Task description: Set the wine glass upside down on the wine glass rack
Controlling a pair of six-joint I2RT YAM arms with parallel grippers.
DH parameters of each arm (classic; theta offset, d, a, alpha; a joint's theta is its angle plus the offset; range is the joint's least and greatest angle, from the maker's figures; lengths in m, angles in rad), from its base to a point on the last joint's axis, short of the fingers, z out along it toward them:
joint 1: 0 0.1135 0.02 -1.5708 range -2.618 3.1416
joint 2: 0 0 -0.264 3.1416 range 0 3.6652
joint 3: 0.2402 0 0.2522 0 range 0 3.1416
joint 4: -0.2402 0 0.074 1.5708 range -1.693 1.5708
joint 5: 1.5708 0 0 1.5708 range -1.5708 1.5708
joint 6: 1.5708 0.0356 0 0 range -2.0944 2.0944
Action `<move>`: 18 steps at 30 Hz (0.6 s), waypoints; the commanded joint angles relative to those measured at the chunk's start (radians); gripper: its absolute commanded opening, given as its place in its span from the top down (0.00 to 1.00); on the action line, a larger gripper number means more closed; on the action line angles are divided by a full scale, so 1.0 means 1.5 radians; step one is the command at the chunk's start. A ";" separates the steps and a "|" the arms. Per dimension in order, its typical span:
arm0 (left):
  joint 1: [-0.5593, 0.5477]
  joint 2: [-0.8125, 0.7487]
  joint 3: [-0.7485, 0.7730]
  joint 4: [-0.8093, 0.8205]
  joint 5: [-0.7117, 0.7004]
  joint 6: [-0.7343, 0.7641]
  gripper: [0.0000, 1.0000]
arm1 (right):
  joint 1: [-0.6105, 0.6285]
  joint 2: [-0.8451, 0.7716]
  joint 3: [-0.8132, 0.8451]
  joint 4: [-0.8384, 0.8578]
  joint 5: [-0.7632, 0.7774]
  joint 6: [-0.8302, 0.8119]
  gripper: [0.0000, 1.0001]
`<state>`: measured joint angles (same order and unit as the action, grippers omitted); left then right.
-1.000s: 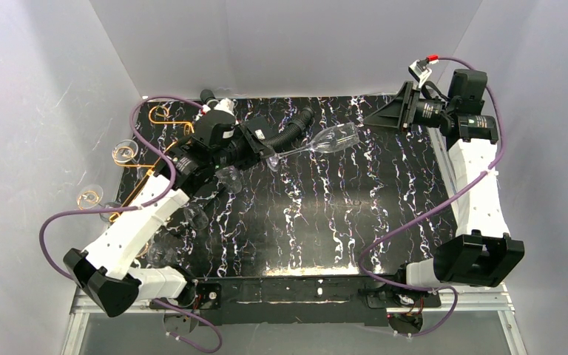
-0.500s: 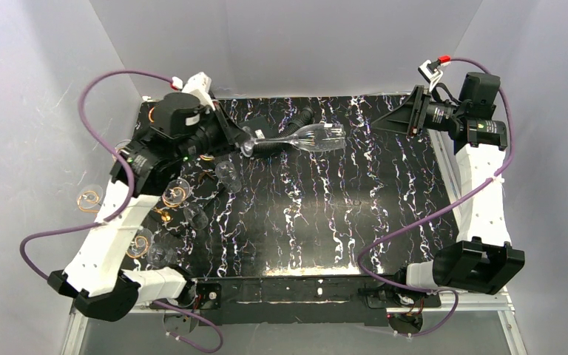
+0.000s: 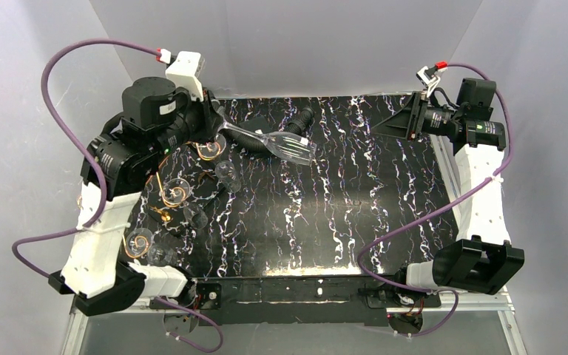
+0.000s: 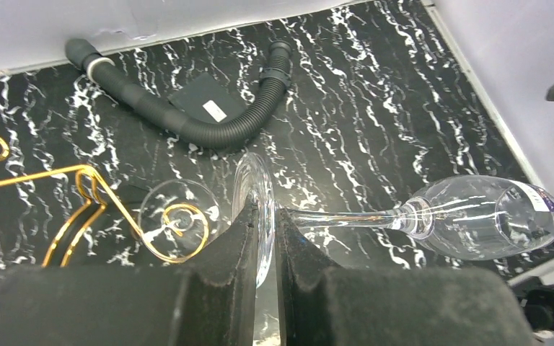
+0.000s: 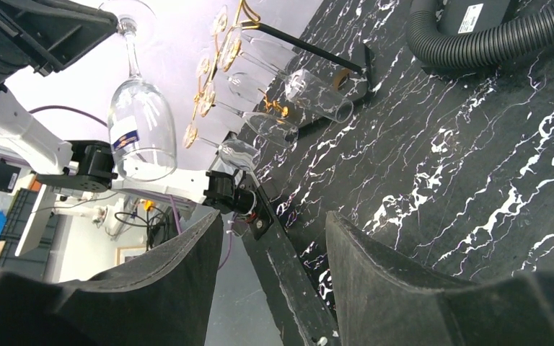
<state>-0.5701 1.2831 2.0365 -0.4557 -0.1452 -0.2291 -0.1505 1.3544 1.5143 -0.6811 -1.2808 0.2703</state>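
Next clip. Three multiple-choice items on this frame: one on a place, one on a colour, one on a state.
1. Where does the black hose lie? A near edge; B far side of the table; C on the floor.
2. What colour is the rack wire? A gold; B silver; C red.
3. What state is the right gripper in? A shut on the hose; B shut, empty; C open, empty.
1 B: it curves along the far edge. 2 A: gold scrolls show. 3 C: its fingers stand apart; only the left gripper pinches the wine glass.
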 commanded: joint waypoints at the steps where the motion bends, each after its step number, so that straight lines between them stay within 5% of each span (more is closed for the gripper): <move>1: 0.006 0.015 0.042 0.028 -0.037 0.084 1.00 | -0.003 -0.011 0.001 -0.037 0.013 -0.059 0.38; 18: 0.027 0.087 0.120 0.073 -0.074 0.230 1.00 | -0.003 -0.004 0.006 -0.124 0.044 -0.176 0.38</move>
<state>-0.5461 1.4014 2.1529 -0.4393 -0.2218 0.0597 -0.1505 1.3544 1.5135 -0.8528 -1.2129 0.0460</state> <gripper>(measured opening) 0.088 0.621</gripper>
